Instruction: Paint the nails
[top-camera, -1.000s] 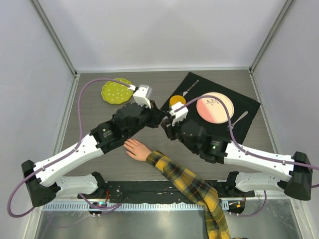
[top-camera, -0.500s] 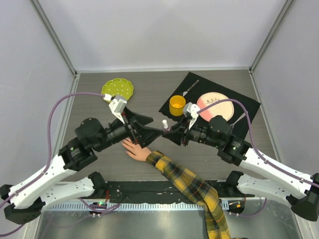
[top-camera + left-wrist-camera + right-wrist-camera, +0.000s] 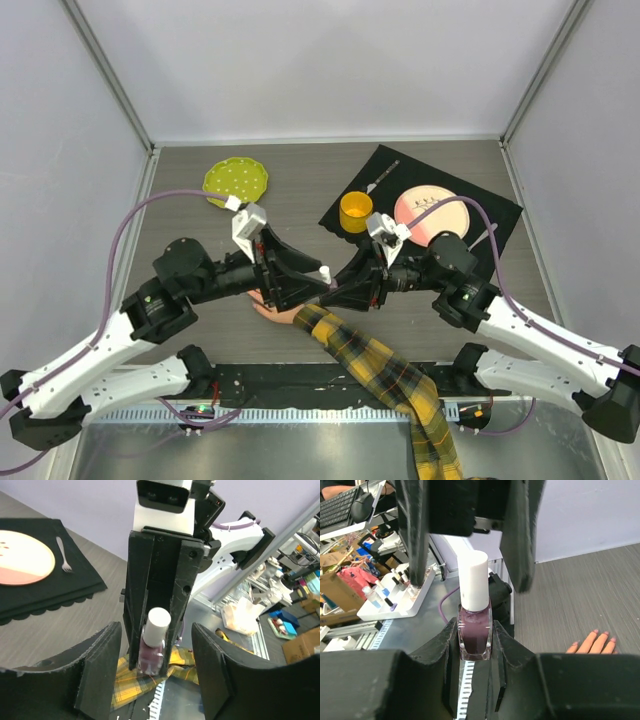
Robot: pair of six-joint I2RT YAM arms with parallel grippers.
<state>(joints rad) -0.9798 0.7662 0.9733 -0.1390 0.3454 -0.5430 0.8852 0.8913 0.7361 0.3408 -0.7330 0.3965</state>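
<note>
Grey table [image 3: 300, 175]. Right gripper [image 3: 340, 283] clamps a polish bottle [image 3: 474, 636]; left gripper [image 3: 155, 630] gapes around its cap [image 3: 159, 620], not gripping. Hand [image 3: 594, 642] lies below them, nails [image 3: 594, 631] apparently unpainted. Uncapping and painting remain.

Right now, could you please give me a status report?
Right gripper shut on polish bottle. Left gripper open, straddling its white cap; cap not yet off. Mannequin hand below, nails showing.

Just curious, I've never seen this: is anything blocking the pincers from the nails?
No object, but the polish bottle, gripped by the right pincer, has its white cap on; the left pincer stands open around it. The nails lie uncovered on the table.
</note>
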